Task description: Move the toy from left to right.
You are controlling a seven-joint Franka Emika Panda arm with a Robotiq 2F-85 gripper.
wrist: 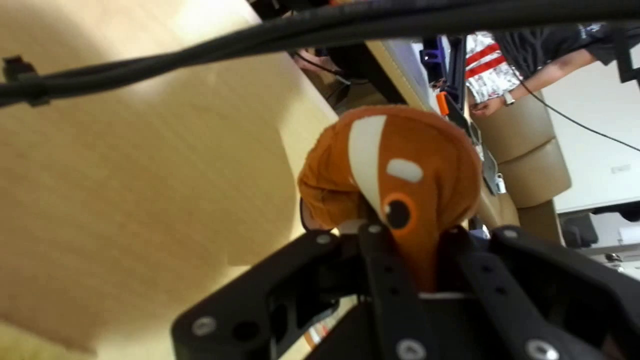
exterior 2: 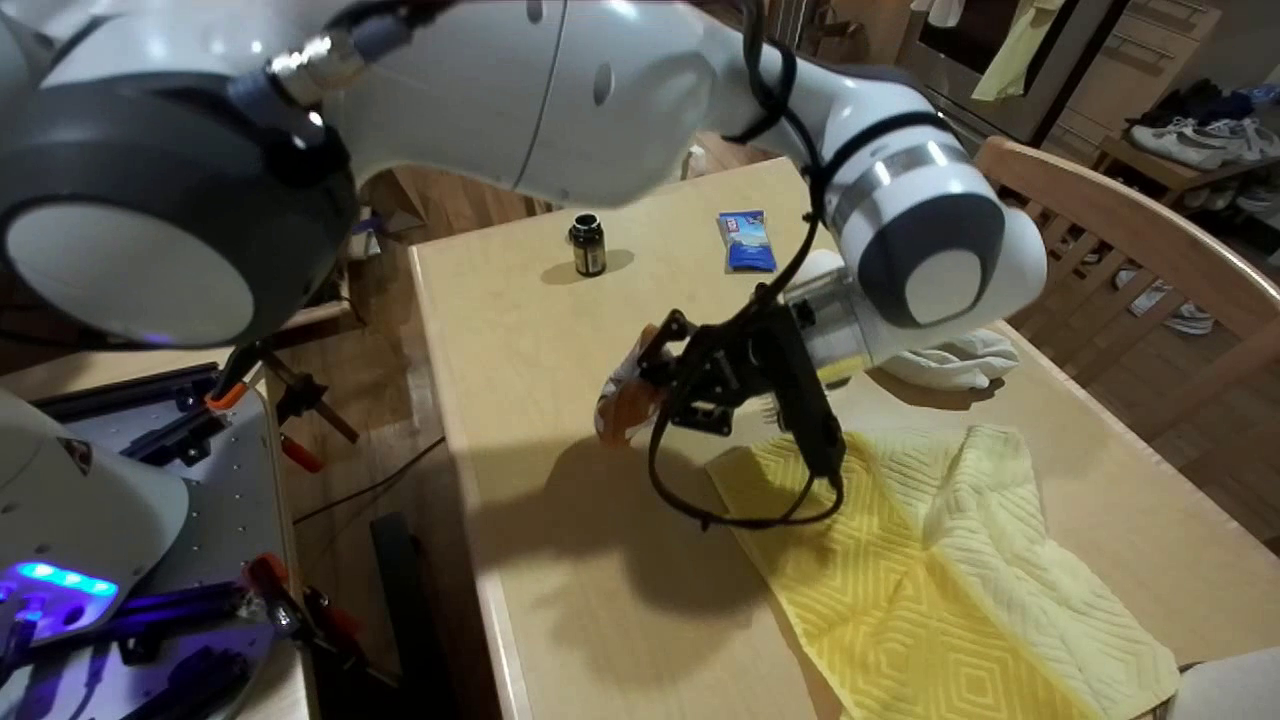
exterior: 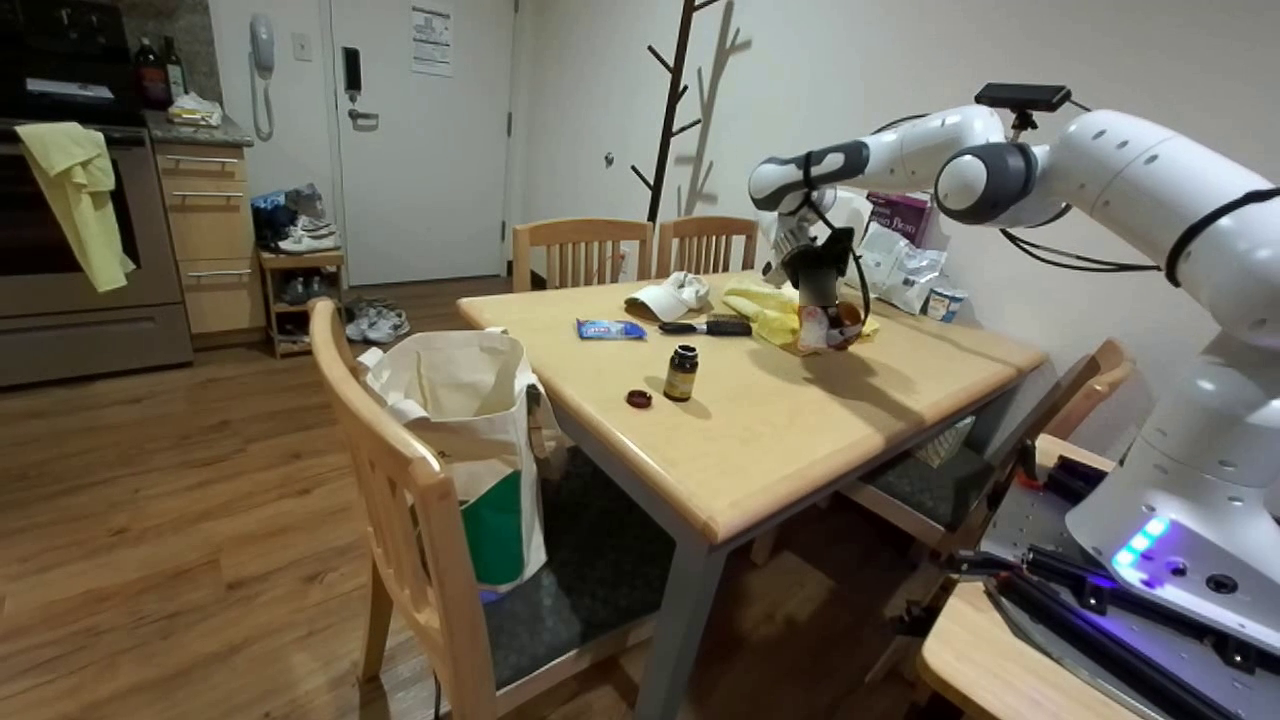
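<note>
The pale wooden table [exterior: 740, 440] stands under the white robot arm [exterior 2: 450, 110], and on it lies the yellow cloth [exterior 2: 920, 590], rumpled and partly folded. A white cap [exterior: 672, 298] rests near the cloth. The black gripper [wrist: 414, 240] hangs close to the cloth's edge, its fingers clamped on the toy [wrist: 390, 160] from both sides. The toy, orange and plush with a white stripe and a dark eye, is raised above the table, beside the cloth. A black hairbrush [exterior: 706, 327] lies next to the cloth; whether they touch, I cannot tell. Farther from the cloth lies a blue packet [exterior: 611, 330]. A dark bottle [exterior: 681, 374] stands upright, well apart from the cloth, a dark red lid [exterior: 639, 399] even farther off
</note>
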